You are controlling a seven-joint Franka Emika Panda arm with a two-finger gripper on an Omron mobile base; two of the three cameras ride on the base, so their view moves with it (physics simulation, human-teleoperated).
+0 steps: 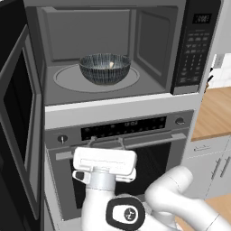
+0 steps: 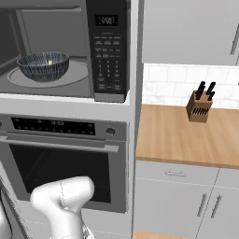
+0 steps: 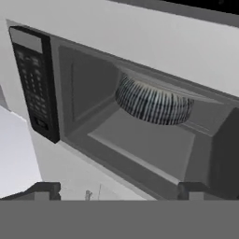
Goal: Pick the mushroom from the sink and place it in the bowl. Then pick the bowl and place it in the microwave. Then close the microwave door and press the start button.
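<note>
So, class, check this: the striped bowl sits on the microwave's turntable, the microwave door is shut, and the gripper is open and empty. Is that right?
One part is wrong: the microwave door is open, swung out to the left in the left base view. The rest holds: the bowl sits on the turntable inside the microwave, and the gripper is open and empty.

so the bowl [image 1: 105, 68] sits upright on the round turntable inside the microwave [image 1: 115, 49]; dark blue-grey, striped outside; there's a small pale speck inside it, probably the mushroom [image 1: 111, 64], too tiny to be sure; the microwave door [image 1: 18, 117] hangs wide open on the left
</note>
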